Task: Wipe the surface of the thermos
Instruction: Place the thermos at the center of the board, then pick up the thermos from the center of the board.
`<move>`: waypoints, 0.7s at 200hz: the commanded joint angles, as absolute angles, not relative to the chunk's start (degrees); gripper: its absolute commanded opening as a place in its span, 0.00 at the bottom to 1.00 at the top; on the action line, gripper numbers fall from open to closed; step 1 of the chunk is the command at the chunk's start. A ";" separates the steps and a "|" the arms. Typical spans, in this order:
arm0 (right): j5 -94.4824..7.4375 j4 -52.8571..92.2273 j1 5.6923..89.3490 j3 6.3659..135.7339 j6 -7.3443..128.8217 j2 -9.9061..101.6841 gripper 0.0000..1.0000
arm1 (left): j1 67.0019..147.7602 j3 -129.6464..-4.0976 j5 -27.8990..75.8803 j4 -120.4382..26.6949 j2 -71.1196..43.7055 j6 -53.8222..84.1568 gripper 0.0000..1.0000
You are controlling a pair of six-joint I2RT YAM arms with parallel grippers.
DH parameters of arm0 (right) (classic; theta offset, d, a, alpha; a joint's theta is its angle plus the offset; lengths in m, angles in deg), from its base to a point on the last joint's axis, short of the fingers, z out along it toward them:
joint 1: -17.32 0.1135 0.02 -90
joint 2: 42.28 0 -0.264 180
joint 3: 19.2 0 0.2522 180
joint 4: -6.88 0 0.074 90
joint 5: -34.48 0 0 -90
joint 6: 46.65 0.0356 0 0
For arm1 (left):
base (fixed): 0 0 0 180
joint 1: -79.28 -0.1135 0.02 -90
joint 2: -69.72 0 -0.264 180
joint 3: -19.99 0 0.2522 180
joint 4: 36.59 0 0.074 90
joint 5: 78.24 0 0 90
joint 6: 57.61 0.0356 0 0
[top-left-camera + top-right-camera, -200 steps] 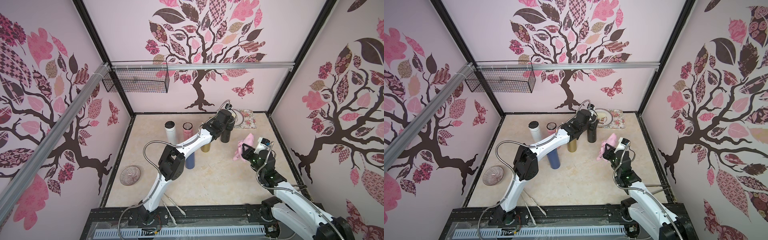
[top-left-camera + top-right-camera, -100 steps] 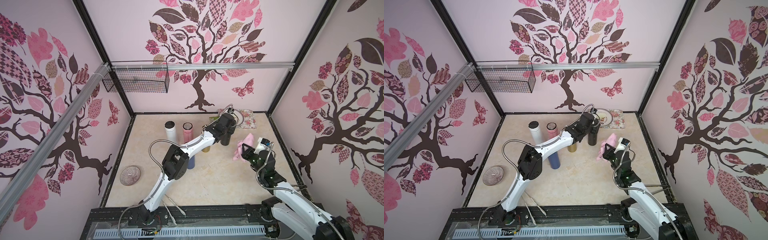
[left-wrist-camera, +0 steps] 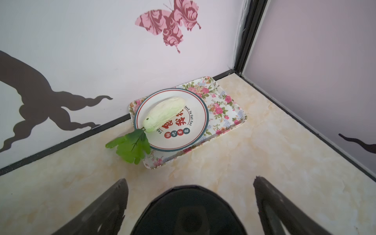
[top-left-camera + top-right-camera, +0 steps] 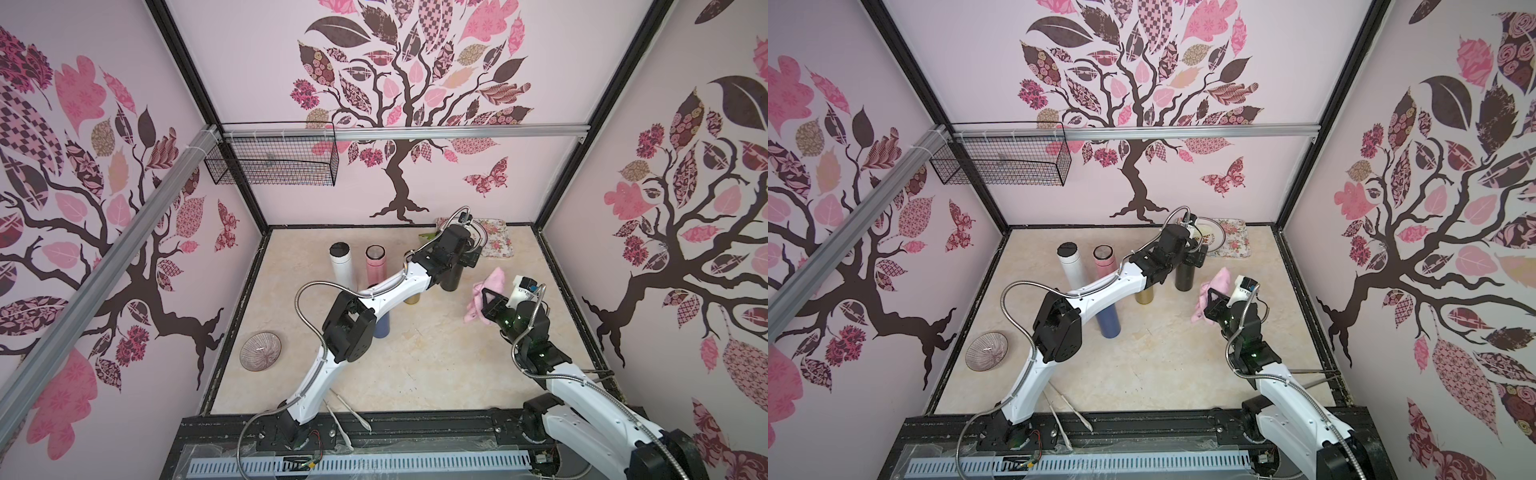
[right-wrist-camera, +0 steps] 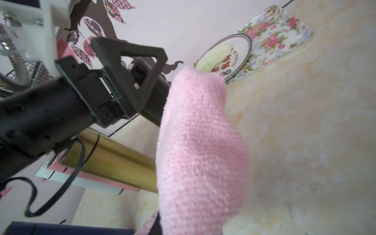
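The black thermos (image 4: 451, 279) (image 4: 1183, 278) stands upright on the table near the back right. My left gripper (image 4: 466, 254) (image 4: 1197, 254) hangs over its top, open. In the left wrist view the black lid (image 3: 189, 211) sits between the two spread fingers without touching either, with the left gripper (image 3: 189, 179) just past it. My right gripper (image 4: 485, 306) (image 4: 1210, 306) is shut on a pink cloth (image 4: 491, 286) (image 4: 1216, 290) (image 5: 203, 152), held a short way to the right of the thermos. The cloth hides the right fingers.
White (image 4: 340, 266), pink (image 4: 375, 268), gold (image 4: 412, 297) and blue (image 4: 382, 328) thermoses stand left of the black one, partly under my left arm. A floral tray (image 3: 223, 101) with a plate (image 3: 179, 140) and a vegetable sits at the back. A bowl (image 4: 261, 351) lies front left.
My left gripper was shut on the black thermos and has opened, letting go of it; the thermos now stands a little nearer. The right arm and cloth have not moved.
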State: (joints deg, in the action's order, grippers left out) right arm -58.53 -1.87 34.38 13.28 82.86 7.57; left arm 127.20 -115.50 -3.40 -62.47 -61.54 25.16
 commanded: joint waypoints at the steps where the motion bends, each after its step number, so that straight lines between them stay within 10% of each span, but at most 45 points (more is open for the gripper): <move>1: -57.13 -1.34 34.10 16.54 82.45 7.26 0.00 | 128.38 -113.61 -3.25 -59.60 -54.11 26.22 0.98; 140: -45.14 21.44 34.06 21.37 79.72 4.57 0.00 | 124.85 -89.32 -5.68 -80.46 -25.43 13.60 0.96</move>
State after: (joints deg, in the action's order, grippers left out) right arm -49.08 17.81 34.38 19.38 78.73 3.07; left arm 127.68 -94.21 -8.05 -74.14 -25.39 17.25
